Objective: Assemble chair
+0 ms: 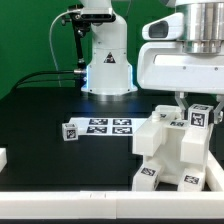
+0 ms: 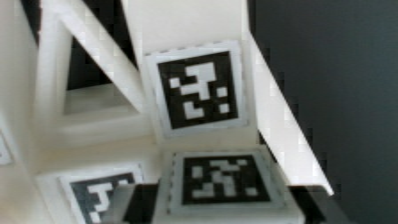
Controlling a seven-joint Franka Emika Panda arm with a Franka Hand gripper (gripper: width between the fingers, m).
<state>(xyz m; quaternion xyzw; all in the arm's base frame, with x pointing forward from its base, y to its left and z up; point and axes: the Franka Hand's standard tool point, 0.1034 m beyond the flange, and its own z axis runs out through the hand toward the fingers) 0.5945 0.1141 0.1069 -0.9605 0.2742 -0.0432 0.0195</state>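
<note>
The chair [image 1: 172,152] stands partly built on the black table [image 1: 40,140], at the exterior view's lower right. It is made of chunky white blocks and bars with small black-and-white tags on them. The robot's gripper [image 1: 186,108] hangs right over the top of it, down among the upright pieces.

It looks like the arm is working on a small block on the top of the chair — either pushing it into its place or taking hold of it; I cannot tell which. In the wrist view this block is at the bottom middle of the picture, with a tag on it and another tagged piece above it.

Are the fingers squeezing the block? Yes. In the exterior view the block and the chair parts cover the fingertips, but the wrist view shows a finger on each side of the block.

The next move likely needs care — the block should stay straight, not tilted, and the chair must not slide or tip.

Some things are hard to see. The chair is close to the exterior view's right edge. A small white piece [image 1: 3,157] at the left edge is cut off. The marker board [image 1: 98,128] lies flat behind the chair.
</note>
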